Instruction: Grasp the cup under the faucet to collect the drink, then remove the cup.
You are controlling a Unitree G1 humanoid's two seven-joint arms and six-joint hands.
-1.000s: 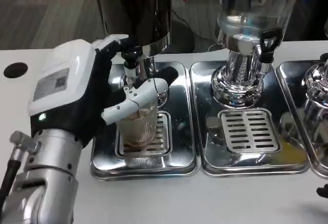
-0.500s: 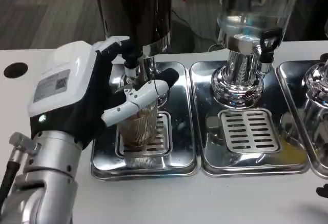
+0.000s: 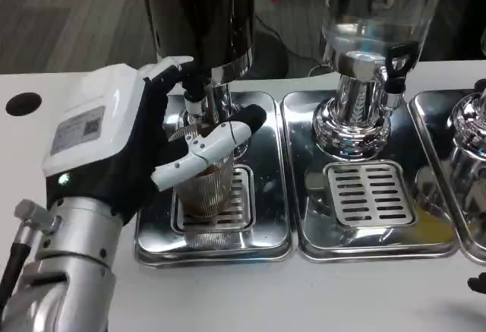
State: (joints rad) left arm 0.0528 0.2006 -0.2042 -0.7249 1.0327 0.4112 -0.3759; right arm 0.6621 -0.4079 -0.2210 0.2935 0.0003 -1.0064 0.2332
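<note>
A clear ribbed cup [image 3: 206, 191] stands on the grate of the left steel drip tray [image 3: 267, 218], right under the black faucet [image 3: 195, 93] of the dark drink dispenser [image 3: 201, 13]. Brownish liquid shows in the cup's lower part. My left hand [image 3: 121, 138] is at the faucet above the cup, with the thumb in front and the other fingers behind. The hand hides the cup's rim and left side. A dark tip of my right hand [image 3: 478, 282] shows at the lower right edge, too little to tell how it stands.
A second dispenser [image 3: 372, 20] with a clear tank stands to the right on its own drip tray [image 3: 370, 195]. Part of a third chrome dispenser [image 3: 467, 134] sits at the right edge. A black round hole [image 3: 23, 104] marks the table at far left.
My left hand has shifted slightly, the thumb now a little further right above the cup. The cup stays on the grate under the faucet.
</note>
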